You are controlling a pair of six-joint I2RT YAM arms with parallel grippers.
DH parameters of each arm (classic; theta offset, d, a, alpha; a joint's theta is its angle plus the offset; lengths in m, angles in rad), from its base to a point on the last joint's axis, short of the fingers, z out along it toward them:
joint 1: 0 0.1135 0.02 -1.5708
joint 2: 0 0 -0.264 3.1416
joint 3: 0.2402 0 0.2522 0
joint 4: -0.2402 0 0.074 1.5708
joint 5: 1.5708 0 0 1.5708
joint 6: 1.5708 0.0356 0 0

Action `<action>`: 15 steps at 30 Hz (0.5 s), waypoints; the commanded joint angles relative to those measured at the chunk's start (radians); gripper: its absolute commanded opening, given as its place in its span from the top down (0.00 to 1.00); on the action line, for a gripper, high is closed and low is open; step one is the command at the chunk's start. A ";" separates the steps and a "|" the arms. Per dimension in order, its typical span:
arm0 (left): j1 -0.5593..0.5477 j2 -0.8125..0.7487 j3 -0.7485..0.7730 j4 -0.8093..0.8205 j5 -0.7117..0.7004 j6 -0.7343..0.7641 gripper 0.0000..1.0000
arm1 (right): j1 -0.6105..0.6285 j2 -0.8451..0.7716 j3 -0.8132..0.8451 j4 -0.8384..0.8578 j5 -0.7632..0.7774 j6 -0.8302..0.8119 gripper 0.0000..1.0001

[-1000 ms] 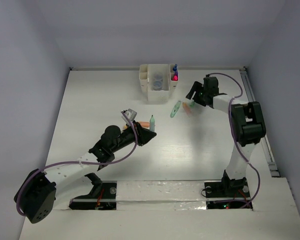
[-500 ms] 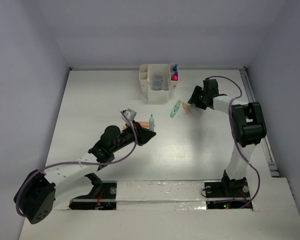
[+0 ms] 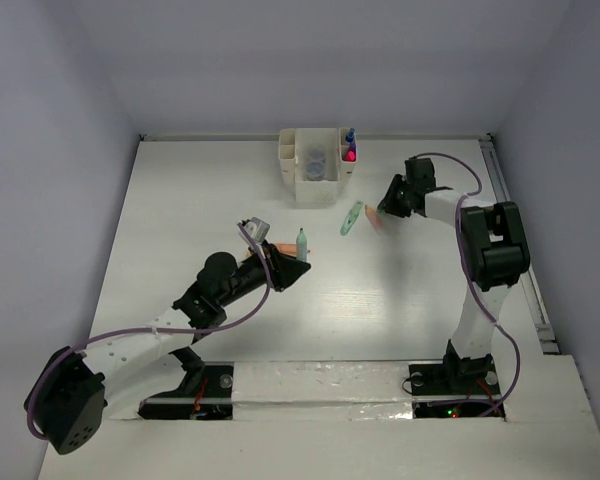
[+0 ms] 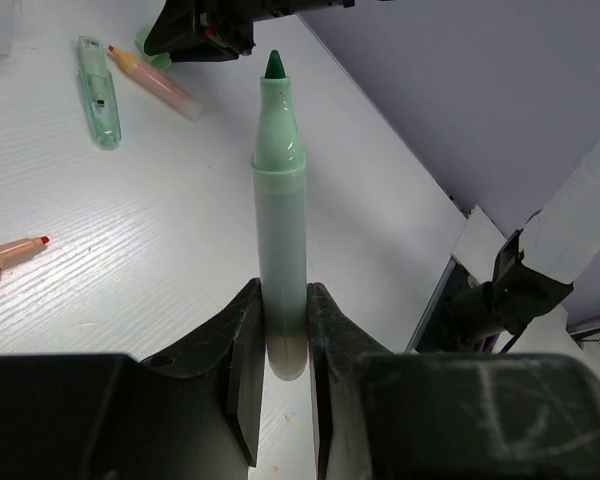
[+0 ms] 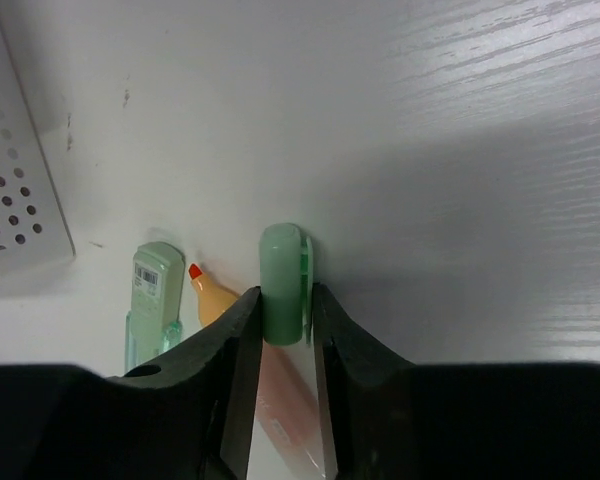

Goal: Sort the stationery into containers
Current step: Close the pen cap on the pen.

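My left gripper [image 4: 283,305] is shut on the lower end of an uncapped mint green marker [image 4: 280,210], which stands upright above the table [image 3: 302,243]. My right gripper [image 5: 283,300] sits low on the table with its jaws pressed on both sides of a mint green cap [image 5: 283,283]. A peach marker [image 5: 285,405] with an orange tip lies under that cap. A mint green pen with a barcode label [image 5: 151,300] lies just left of it. The white organizer [image 3: 315,172] stands at the back, with coloured stationery in its right compartments.
Another peach marker with a red tip [image 4: 8,259] lies on the table beside my left gripper [image 3: 292,270]. The organizer's perforated wall [image 5: 15,200] is close to my right gripper on its left. A rail [image 3: 515,240] runs along the table's right edge.
My right gripper dropped slightly toward the two pens and its jaws closed in on the mint green cap. My left arm stayed nearly still above the table with its marker.
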 commanded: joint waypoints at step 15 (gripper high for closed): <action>-0.004 0.019 0.048 0.119 0.101 -0.033 1.00 | -0.009 -0.312 -0.208 0.359 -0.121 0.002 0.94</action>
